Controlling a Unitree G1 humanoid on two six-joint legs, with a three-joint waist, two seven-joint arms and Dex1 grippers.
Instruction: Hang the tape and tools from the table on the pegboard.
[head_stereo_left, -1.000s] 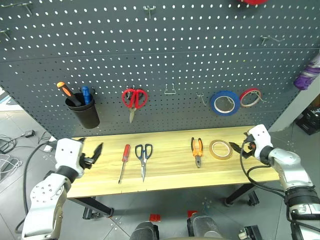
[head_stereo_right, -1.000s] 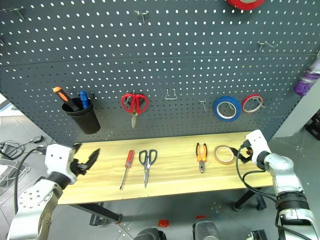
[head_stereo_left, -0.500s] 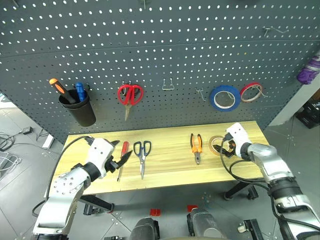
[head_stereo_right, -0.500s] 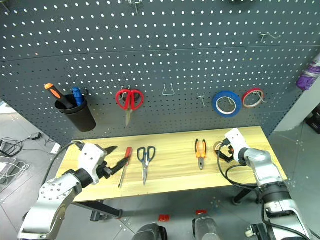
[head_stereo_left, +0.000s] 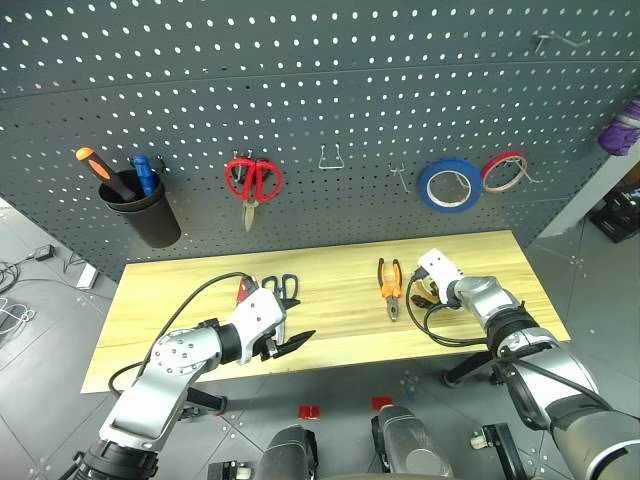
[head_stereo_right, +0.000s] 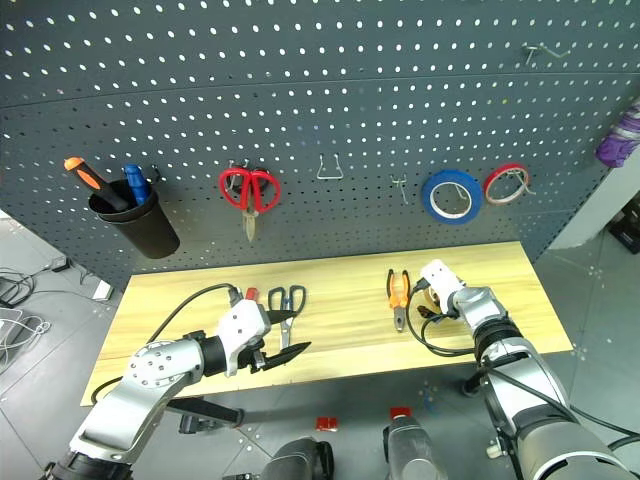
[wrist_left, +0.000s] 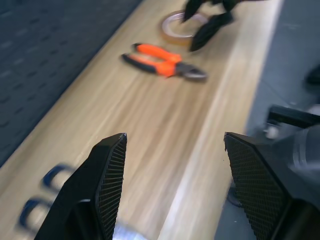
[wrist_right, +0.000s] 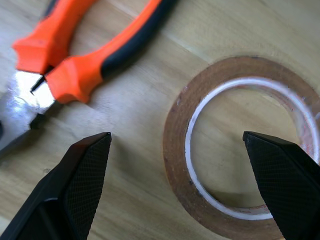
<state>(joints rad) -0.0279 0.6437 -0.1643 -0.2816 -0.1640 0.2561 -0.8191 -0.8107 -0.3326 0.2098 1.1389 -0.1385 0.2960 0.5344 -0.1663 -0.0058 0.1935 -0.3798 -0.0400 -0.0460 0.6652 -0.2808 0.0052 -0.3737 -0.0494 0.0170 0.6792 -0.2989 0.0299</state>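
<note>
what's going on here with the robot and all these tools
A two-armed robot is clearing a light wood bench onto the dark grey pegboard. Its right pincer is open over the yellow-tan tape ring, one finger outside the ring and one over its hollow, beside the orange-and-black pliers. The left pincer is open over the bench's front edge, holding nothing. The red-handled screwdriver and dark-handled scissors lie on the bench just behind it.
</note>
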